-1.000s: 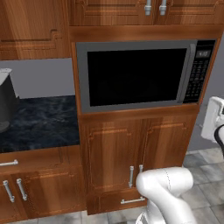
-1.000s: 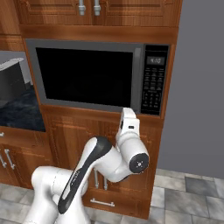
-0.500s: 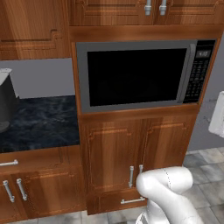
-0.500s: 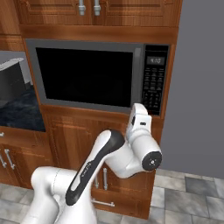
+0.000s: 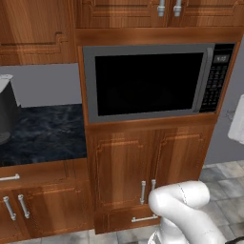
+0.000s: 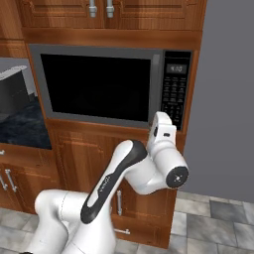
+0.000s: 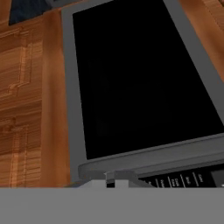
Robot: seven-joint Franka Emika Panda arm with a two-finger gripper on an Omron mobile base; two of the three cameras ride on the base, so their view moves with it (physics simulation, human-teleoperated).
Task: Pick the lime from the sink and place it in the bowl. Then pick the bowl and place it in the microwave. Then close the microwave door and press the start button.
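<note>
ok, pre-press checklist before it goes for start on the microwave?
1. microwave door closed flush: ok.
2. keypad strip unobstructed in the right base view: no, the hand hides its lower left part.
3. Hand raised at the lower edge of the keypad: ok.
4. pincer shut for poking: cannot tell from the pictures, fingertips hidden.
5. Bowl and lime inside: cannot tell, window is black.
6. Which key is start: cannot tell, labels too small.

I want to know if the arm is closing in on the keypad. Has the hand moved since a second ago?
Yes. In the right base view the hand has shifted right and up, now at the lower edge of the microwave's keypad strip.
</note>
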